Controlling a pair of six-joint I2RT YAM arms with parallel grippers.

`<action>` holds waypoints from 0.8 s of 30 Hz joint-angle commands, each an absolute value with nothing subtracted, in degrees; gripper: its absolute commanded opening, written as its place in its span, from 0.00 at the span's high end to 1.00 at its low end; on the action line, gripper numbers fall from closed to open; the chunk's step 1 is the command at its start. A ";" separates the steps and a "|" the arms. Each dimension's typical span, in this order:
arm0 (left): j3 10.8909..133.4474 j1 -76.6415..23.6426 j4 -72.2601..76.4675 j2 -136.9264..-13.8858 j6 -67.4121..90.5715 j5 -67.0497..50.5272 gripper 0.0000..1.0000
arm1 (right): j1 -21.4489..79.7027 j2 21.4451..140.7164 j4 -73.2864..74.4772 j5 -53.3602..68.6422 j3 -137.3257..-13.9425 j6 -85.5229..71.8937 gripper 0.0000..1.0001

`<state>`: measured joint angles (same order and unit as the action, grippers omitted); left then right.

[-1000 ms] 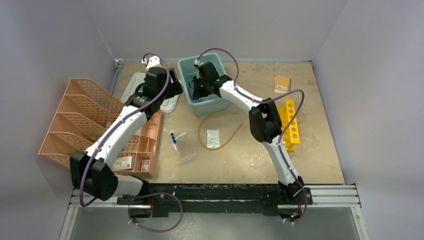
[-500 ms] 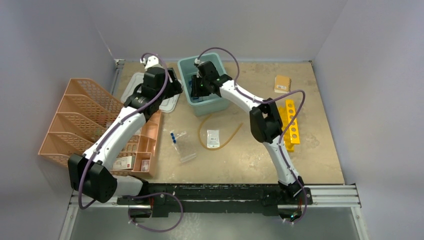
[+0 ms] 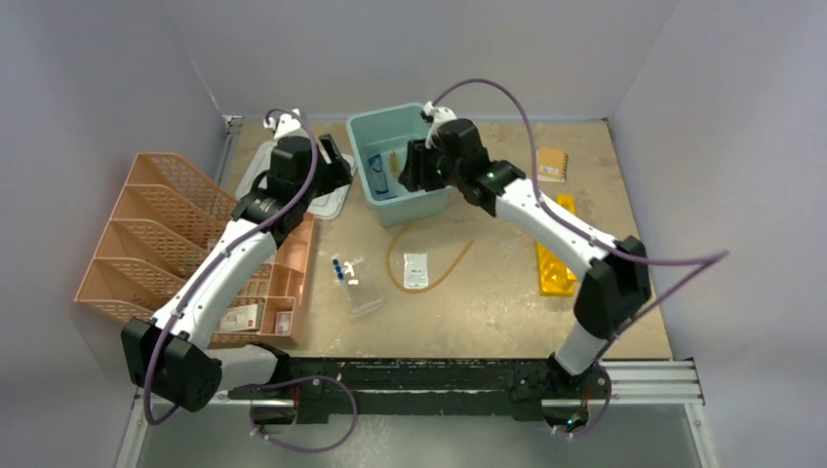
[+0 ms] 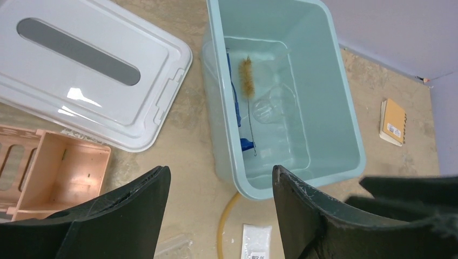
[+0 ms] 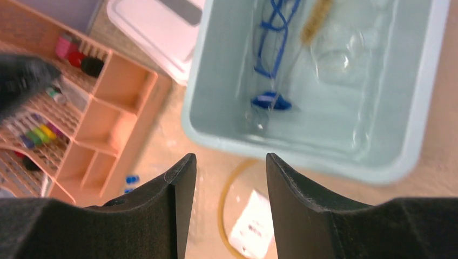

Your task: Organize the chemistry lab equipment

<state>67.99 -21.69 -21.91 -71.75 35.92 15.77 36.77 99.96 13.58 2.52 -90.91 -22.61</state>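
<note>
A teal bin (image 3: 435, 200) at the back holds blue-framed safety glasses (image 3: 377, 176), a wire brush (image 4: 247, 78), a glass dish (image 4: 268, 108) and a clear cylinder with a blue base (image 5: 270, 101). Amber rubber tubing (image 3: 392, 255) curls on the table in front of the bin, around a white packet (image 3: 416, 269). Blue-capped tubes (image 3: 337, 265) lie in a clear bag to the left. My left gripper (image 3: 336, 164) hovers open and empty between the bin and the lid. My right gripper (image 3: 410, 166) is open and empty above the bin's right side.
A white lid (image 3: 261, 171) lies left of the bin. Peach organizer trays (image 3: 156, 224) stand along the left, with a small compartment tray (image 3: 285, 283) beside them. A yellow rack (image 3: 553, 273) and a brown notebook (image 3: 551, 163) are on the right.
My right gripper rose out of the bin and drew back to its right side, and its elbow swung far right. My left gripper shifted slightly left.
</note>
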 commanded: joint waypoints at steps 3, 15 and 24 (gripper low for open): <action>68.58 -21.18 -19.80 -71.28 36.64 14.81 0.32 | 41.14 86.01 9.65 -1.29 -72.31 -15.26 0.48; 66.86 -21.18 -25.03 -67.26 42.22 30.85 0.32 | 56.03 89.05 13.91 -7.96 -65.65 -11.82 0.60; 65.45 -21.18 -28.21 -61.94 43.10 34.11 0.32 | 60.40 101.65 11.89 -12.09 -69.57 -12.04 0.65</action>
